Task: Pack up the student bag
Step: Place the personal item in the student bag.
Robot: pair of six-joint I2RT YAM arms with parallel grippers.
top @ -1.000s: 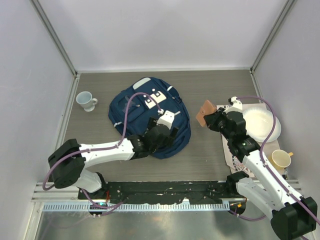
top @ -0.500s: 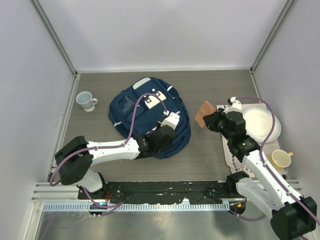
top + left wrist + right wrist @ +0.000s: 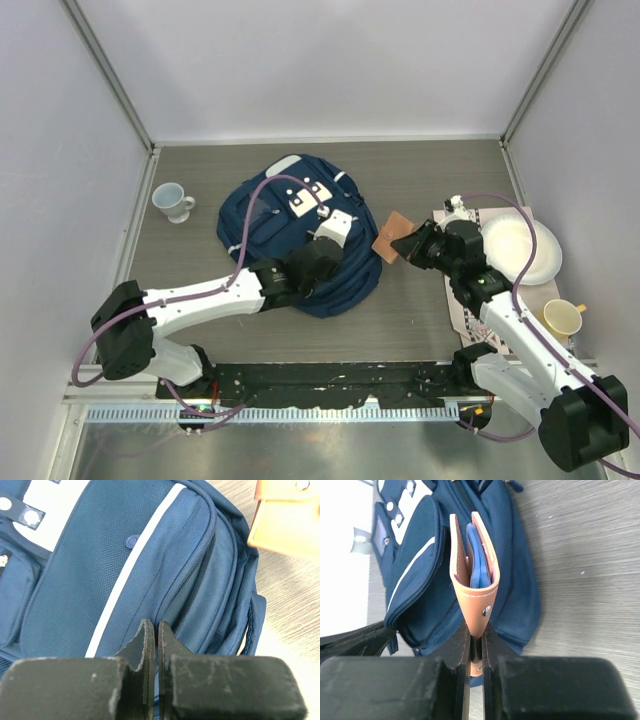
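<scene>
The student bag (image 3: 262,212) lies flat in the middle of the table (image 3: 420,170). Its long side goes from the far left to the near right. It is dark blue cloth, soft and puffy, with thin white stripes, a white patch and front pockets. A dark zip line runs along its right side.

My left gripper (image 3: 156,627) is right on the bag, at that zip line. Its two fingers are pressed together. I cannot tell if a bit of cloth or a zip tab is caught between them.

Just beside the bag's right edge is the tan case (image 3: 391,236). My right gripper (image 3: 476,630) pinches it tight by its closed end. The case looks like smooth leather, flat and stiff, with a little metal snap and something blue tucked inside. Its open side points away from my fingers.

So the bag is to the left of the case, and my right arm is the one near enough to bring it over. I think the bag's mouth must be open wide first — the cloth is floppy and may fall shut. Then the case should go in thin edge first, along the zip line.

Farther out, a white cup (image 3: 173,200) sits to the left. A white plate (image 3: 520,248) and a yellow cup (image 3: 563,317) sit to the right.
</scene>
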